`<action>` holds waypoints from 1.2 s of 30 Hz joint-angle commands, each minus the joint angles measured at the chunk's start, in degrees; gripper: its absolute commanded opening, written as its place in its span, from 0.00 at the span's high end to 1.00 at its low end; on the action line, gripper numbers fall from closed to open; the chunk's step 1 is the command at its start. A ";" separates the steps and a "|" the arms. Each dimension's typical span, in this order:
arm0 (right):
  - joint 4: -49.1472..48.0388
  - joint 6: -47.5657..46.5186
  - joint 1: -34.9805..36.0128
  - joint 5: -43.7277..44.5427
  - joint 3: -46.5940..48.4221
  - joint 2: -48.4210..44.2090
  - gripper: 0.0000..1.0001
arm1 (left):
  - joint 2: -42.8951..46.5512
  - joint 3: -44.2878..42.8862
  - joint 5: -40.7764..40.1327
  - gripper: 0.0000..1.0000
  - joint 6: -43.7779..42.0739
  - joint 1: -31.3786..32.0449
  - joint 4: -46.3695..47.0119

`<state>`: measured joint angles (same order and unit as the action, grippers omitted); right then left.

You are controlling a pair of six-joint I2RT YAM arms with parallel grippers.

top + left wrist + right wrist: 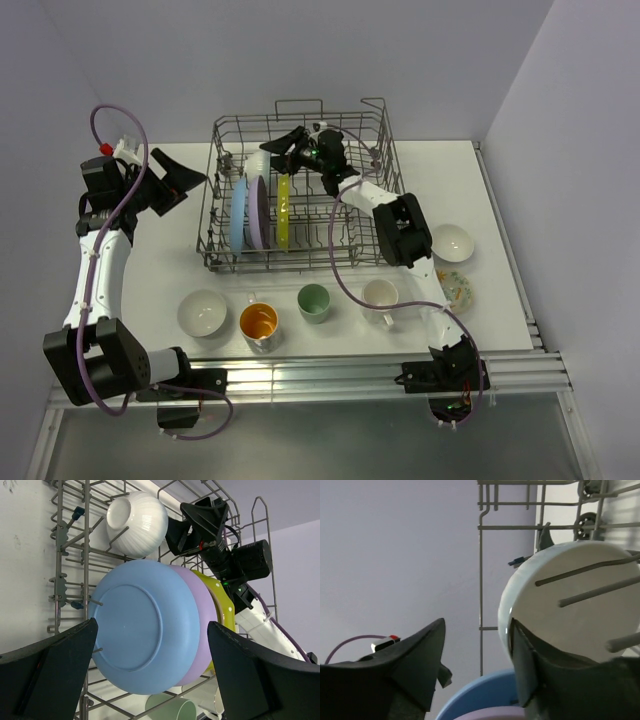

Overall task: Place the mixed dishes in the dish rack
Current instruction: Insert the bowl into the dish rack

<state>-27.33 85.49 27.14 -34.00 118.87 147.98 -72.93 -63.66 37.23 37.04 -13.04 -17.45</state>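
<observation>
The dish rack (213,252) holds a blue plate (238,212), a lavender plate (256,212) and a yellow-green plate (284,210) upright in a row. A white bowl (256,163) rests on its side on the tines behind them. My right gripper (288,148) is at that bowl (570,605) with its jaws apart. One finger lies against the bowl's rim and the other stands clear, so my right gripper (477,645) is open. My left gripper (185,185) hangs wide open left of the rack, facing the blue plate (145,635).
On the table in front of the rack stand a white bowl (202,312), an orange-inside cup (259,323), a pale green cup (313,302) and a white mug (380,296). Another white bowl (451,242) and a floral plate (457,290) sit to the right.
</observation>
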 commanded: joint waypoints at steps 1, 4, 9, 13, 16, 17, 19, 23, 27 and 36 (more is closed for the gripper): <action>7.56 -2.08 1.34 -2.65 -0.75 2.75 0.36 | 1.21 -1.73 0.56 0.01 -1.18 0.29 1.19; 5.72 -4.27 1.25 -3.27 0.48 2.40 0.32 | 1.73 -1.56 -0.05 0.01 -1.27 0.29 1.28; 18.76 -15.78 1.25 0.06 6.88 0.56 0.04 | 3.23 -1.64 -2.78 0.01 -2.14 0.29 0.23; 22.66 -20.79 0.73 2.62 7.43 -1.73 0.00 | 4.81 -1.91 -4.80 0.01 -2.85 0.29 -0.65; 24.96 -23.34 0.55 3.85 6.99 -3.04 0.00 | 6.04 -1.29 -6.12 0.01 -3.11 0.29 -1.27; 25.48 -24.05 0.46 4.37 6.90 -3.40 0.00 | 6.65 -0.77 -6.29 0.01 -3.11 0.29 -1.27; 26.89 -26.76 0.38 5.08 6.99 -4.28 0.00 | 7.70 -0.24 -6.73 0.01 -3.20 0.38 -1.44; 30.41 -31.78 0.37 7.10 8.13 -5.33 0.00 | 9.38 0.99 -7.44 0.01 -3.55 0.29 -1.88; 33.83 -37.32 0.64 11.31 10.50 -6.21 0.00 | 10.70 1.17 -8.67 0.01 -4.25 0.29 -3.55; 34.01 -45.58 0.11 11.76 11.38 -10.43 0.00 | 14.47 2.05 -16.13 0.01 -4.87 0.29 -9.18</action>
<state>5.15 46.83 29.54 -27.73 128.22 142.28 -61.47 -62.02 24.88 33.47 -12.93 -25.19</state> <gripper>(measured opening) 0.994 0.992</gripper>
